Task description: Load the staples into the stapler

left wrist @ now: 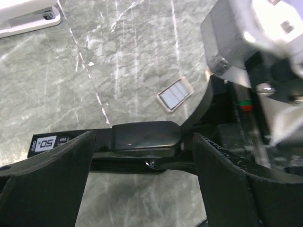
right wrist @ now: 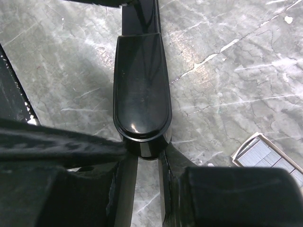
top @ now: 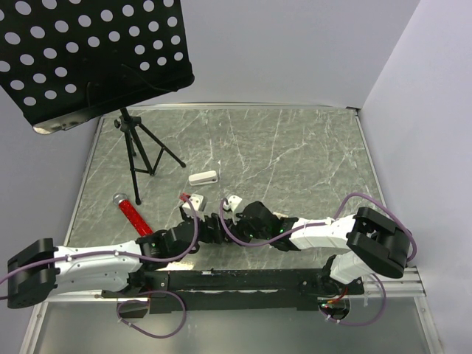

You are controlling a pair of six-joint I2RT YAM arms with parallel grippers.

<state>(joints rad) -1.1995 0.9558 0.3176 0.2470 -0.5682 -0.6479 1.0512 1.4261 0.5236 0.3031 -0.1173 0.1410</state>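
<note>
A black stapler (left wrist: 142, 137) is held up over the marble table between the two arms. My left gripper (left wrist: 143, 156) stands open, its wide black fingers (left wrist: 52, 179) apart on either side of the stapler's body, and reaches in from the lower left (top: 193, 210). My right gripper (right wrist: 147, 163) is shut on the stapler's near end (right wrist: 142, 85). The staples sit in a small pale open tray (left wrist: 175, 93) on the table just beyond the stapler, also at the right edge of the right wrist view (right wrist: 267, 156). A red cable plug shows by the left gripper, on its wrist camera.
A white stapler (top: 203, 178) lies further back, mid-table. A red tool with a silver end (top: 133, 214) lies to the left. A black tripod (top: 136, 158) carries a perforated black board (top: 88, 51) at the back left. Walls close the right and back.
</note>
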